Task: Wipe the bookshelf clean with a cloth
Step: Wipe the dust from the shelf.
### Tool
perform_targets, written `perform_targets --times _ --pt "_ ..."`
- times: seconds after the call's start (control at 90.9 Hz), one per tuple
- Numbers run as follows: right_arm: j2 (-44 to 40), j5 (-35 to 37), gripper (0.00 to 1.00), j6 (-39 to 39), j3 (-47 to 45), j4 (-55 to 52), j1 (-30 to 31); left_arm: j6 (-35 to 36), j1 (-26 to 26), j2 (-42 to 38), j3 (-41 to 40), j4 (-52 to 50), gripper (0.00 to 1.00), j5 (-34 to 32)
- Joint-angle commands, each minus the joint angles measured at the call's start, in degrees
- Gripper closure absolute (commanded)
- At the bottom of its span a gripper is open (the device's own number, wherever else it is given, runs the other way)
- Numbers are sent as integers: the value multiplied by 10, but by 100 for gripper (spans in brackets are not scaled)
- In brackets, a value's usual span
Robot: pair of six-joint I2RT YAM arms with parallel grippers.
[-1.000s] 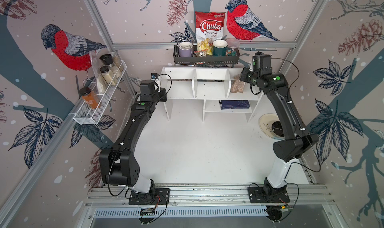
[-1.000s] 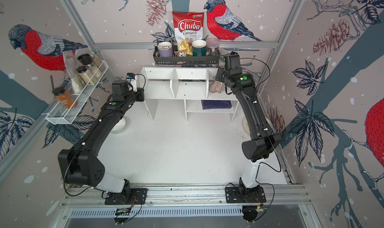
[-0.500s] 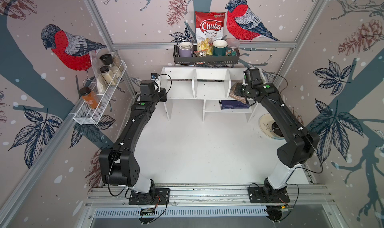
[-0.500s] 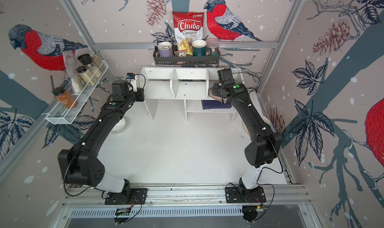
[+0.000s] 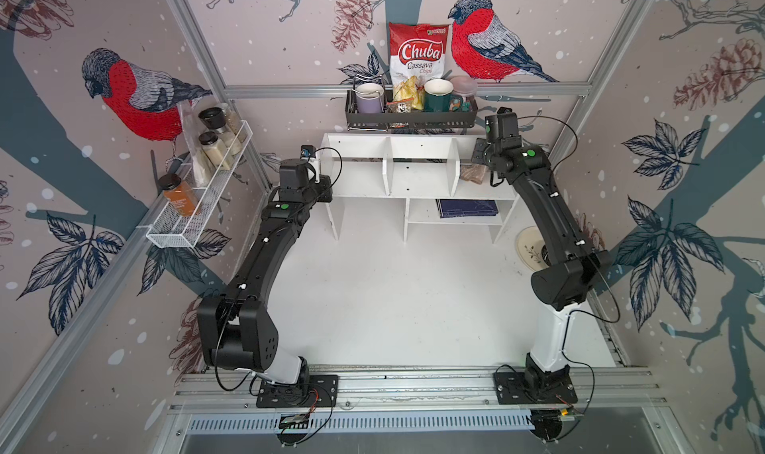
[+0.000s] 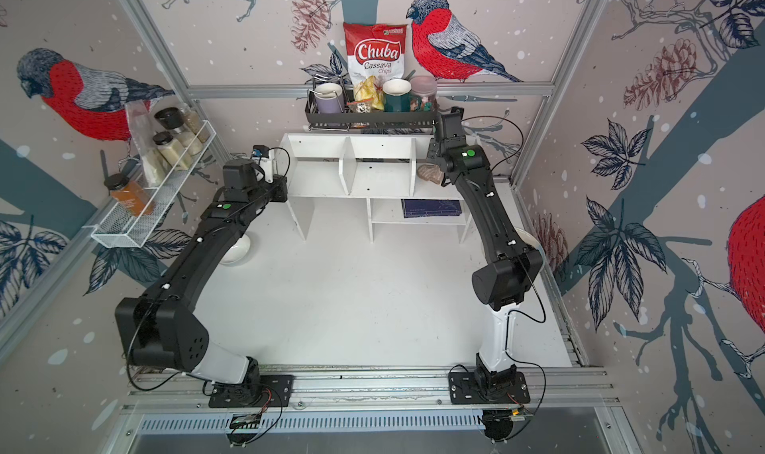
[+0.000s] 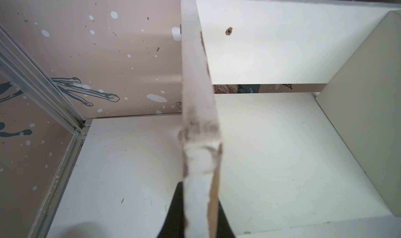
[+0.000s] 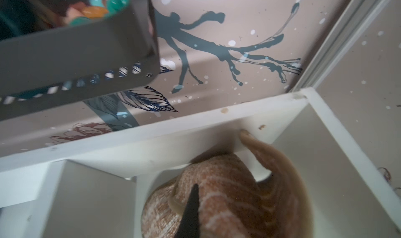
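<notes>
- In both top views the cloth (image 5: 472, 173) sits bunched in the upper compartment at the end of the bookshelf (image 5: 418, 174) nearest the right arm (image 5: 538, 207), just beside the divider. The arm's wrist hides the fingertips here. A sweep made blind could jam that wrist against the bookshelf's end wall or divider.
- The black wall rack (image 5: 410, 118) hangs just above the bookshelf's back edge, and the same wrist is close beside the rack's end. Lifting steeply out of the compartment could knock the rack and whatever stands in it.
- In the left wrist view, the left gripper (image 7: 199, 206) has its fingers closed narrowly on the bookshelf's opposite end panel, one on either side of the chipped front edge. Only that edge is pinched. A hard wiping push could twist the panel free or crumble more of it, and the bookshelf would then slide.
- In the right wrist view, the right gripper (image 8: 191, 215) is pinched tight on the cloth. One dark finger shows, the towel bulges around it, and a corner touches the bookshelf's back board. Little cloth seems to lie under the fingertips, so bare fingers may scrape the shelf. The loose corner could also snag and pull the cloth out.
</notes>
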Motion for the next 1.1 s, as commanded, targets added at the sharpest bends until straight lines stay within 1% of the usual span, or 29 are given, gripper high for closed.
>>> perform_targets --times 0.0,0.066,0.165,0.363,0.462,0.55,0.605,0.704,0.759,0.858,0.99,1.089 --pt "-9 -55 100 1 -9 43 14 -19 -9 10 -7 -153 100 116" --pt "-28 -63 100 13 -41 55 16 -18 -9 8 -7 -155 100 113" --pt "-58 -75 100 33 -93 45 6 -19 -9 7 -7 -155 100 112" --pt "-166 -93 100 37 -266 78 -19 -23 -9 7 -6 -154 100 112" --pt "-197 -90 100 33 -298 71 -41 -24 -10 4 -7 -154 100 110" --pt "-196 -68 100 21 -281 53 -56 -26 -10 3 -6 -153 100 113" --pt "-185 -40 100 12 -253 41 -59 -27 -10 3 -6 -153 100 116" --pt "-158 -21 100 3 -200 37 -63 -27 -10 3 -5 -152 100 118" --pt "-144 -26 100 3 -175 44 -63 -26 -9 3 -5 -153 100 118" --pt "-118 -58 100 13 -125 50 -57 -23 -9 3 -3 -156 100 117" --pt "-94 -70 100 10 -76 67 -26 -22 -9 2 -3 -158 100 115" --pt "-75 -94 100 18 -50 63 -10 -22 -10 2 -3 -158 100 115"
